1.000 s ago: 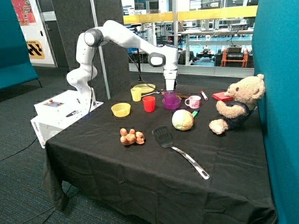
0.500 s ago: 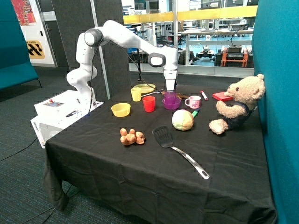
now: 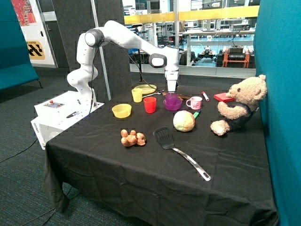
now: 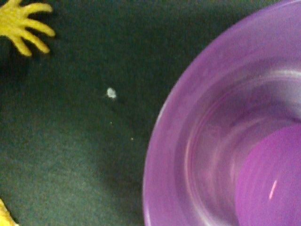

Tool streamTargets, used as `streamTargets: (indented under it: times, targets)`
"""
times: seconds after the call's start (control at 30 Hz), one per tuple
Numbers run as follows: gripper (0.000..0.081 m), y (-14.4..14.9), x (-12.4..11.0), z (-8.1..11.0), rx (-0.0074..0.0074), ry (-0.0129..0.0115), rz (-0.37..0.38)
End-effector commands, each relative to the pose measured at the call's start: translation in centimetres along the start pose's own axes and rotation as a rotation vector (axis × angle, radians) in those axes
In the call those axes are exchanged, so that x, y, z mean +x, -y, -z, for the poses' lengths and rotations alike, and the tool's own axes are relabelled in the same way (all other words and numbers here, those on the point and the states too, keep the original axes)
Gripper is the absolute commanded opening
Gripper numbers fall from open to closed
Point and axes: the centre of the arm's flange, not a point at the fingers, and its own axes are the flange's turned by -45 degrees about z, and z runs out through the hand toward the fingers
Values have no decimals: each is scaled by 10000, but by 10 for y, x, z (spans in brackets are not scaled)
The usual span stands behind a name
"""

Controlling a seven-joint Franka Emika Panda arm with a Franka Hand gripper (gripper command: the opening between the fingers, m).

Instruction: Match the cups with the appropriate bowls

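The translucent purple cup (image 3: 171, 98) stands upright inside the purple bowl (image 3: 173, 105) at the back of the table. My gripper (image 3: 171, 89) hangs straight down just above the cup's rim. In the wrist view the purple bowl (image 4: 188, 141) fills the right half of the picture, and the purple cup (image 4: 270, 183) sits in it. The yellow cup (image 3: 137, 95) and a red cup (image 3: 150, 104) stand on the black cloth beside the bowl. The yellow bowl (image 3: 122, 110) sits apart from them, nearer the robot's base, with nothing in it.
A yellow-green plate (image 3: 146, 89) lies behind the yellow cup. A white-and-pink mug (image 3: 194, 102), a round green-yellow ball (image 3: 184, 121), a teddy bear (image 3: 239, 106), a black spatula (image 3: 176, 148) and an orange toy (image 3: 132, 138) are on the cloth. A yellow hand-shaped thing (image 4: 26, 23) lies near the bowl.
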Motion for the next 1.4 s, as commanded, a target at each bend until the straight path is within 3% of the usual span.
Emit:
streamTargets:
  times: [0.0,0.43,0.83,1.1,1.37]
  targets:
    - [808,1,-2,-1,8,11,63]
    - [808,6,-3,0,8,11,142]
    - [787,12,-3,19,9,11,466]
    - [644,14,-9,41,9,11,582]
    - [526,17,-32,65,9,11,822]
